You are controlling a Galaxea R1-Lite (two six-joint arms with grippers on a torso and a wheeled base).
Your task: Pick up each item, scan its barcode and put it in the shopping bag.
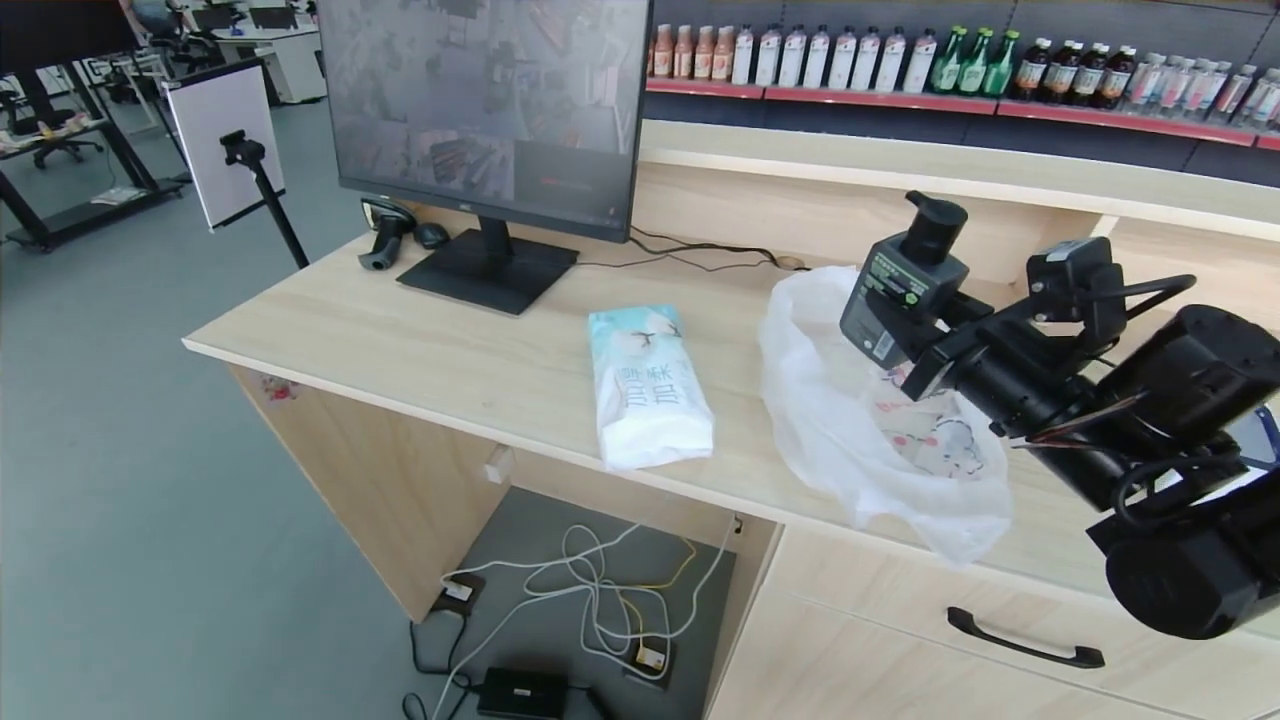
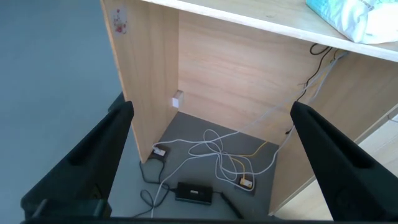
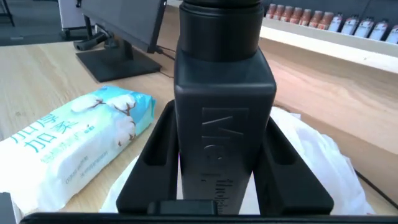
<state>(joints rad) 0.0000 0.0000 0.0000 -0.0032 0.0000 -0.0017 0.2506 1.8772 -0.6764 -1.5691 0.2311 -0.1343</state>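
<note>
1. Head view, far left: the scanner point(image 1: 385, 240) rests on the counter point(image 1: 450, 350) beside the monitor point(image 1: 490, 100).
2. Mid-counter, the tissue pack point(image 1: 648, 385) lies flat, just beside the shopping bag point(image 1: 830, 420) but apart from it; it looks light and soft and would dent under a squeeze, so a hold across its middle seems best.
3. The bag is thin and floppy, its mouth slumped open on the counter.
4. At the right, the right gripper point(image 1: 935, 345) clamps the pump bottle point(image 1: 905, 290) by its body, tilted above the bag's mouth; the bottle looks stiff, smooth and probably weighty, so its flat sides suit a grip better than the pump head.
5. Right wrist view shows the grip itself, with fingers point(image 3: 152, 155) pressed on both flanks of the bottle; head view adds the dark label on its side.
6. Left wrist view puts the left gripper point(image 2: 211, 109) low beside the counter's open underside, fingers spread wide and holding nothing, cables point(image 2: 217, 158) on the floor beyond.
</note>
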